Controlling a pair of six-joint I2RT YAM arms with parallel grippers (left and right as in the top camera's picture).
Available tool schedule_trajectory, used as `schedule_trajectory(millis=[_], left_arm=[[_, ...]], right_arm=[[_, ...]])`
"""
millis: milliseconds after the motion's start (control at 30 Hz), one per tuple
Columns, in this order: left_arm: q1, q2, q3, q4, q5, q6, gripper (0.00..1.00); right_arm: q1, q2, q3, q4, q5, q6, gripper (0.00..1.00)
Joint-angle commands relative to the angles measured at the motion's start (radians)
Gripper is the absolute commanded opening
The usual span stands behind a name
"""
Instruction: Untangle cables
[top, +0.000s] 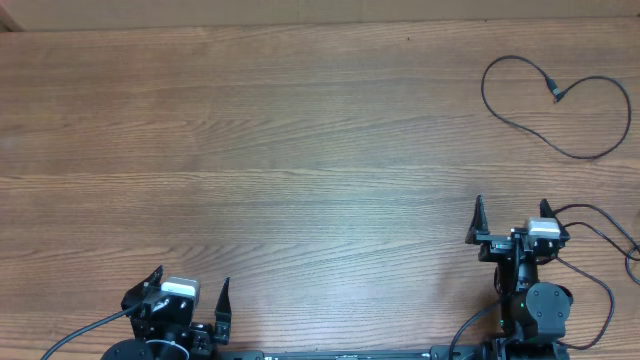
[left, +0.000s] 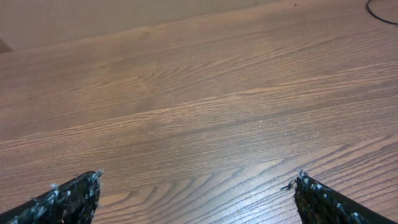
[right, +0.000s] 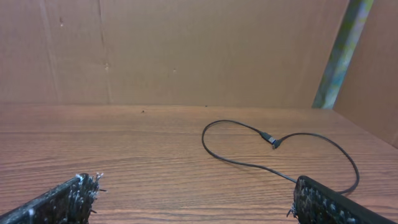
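Observation:
One thin black cable (top: 520, 121) lies in a loose heart-shaped loop at the table's far right, its small plug end (top: 556, 94) pointing into the loop. In the right wrist view the cable (right: 245, 164) runs ahead of my right gripper (right: 196, 180) and passes behind the right fingertip (right: 311, 193). My right gripper (top: 511, 205) stands open and empty, well short of the loop. My left gripper (top: 192, 277) is open and empty at the front left, far from the cable. In the left wrist view, between its open fingers (left: 199, 176), lies bare wood, and only a sliver of cable (left: 380, 14) shows.
Thicker black wires (top: 602, 218) fixed to the right arm loop over the table's front right corner. A brown cardboard wall (right: 186, 50) stands along the table's far edge. The wooden table (top: 300, 150) stretches wide between both arms.

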Motion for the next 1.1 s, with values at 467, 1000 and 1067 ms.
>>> schedule_trajectory(millis=[467,1000,1067], left_arm=[[-0.005,-0.006,-0.067,0.550,0.040,0.002,1.00],[0.026,-0.007,-0.517,1.320,0.139,0.121,1.00],[0.026,-0.007,-0.558,1.333,0.139,0.149,1.00]], right_arm=[[-0.005,-0.010,-0.010,0.003,-0.005,-0.003,1.00],[-0.005,-0.010,-0.010,0.003,-0.005,-0.003,1.00],[-0.005,-0.010,-0.010,0.003,-0.005,-0.003,1.00]])
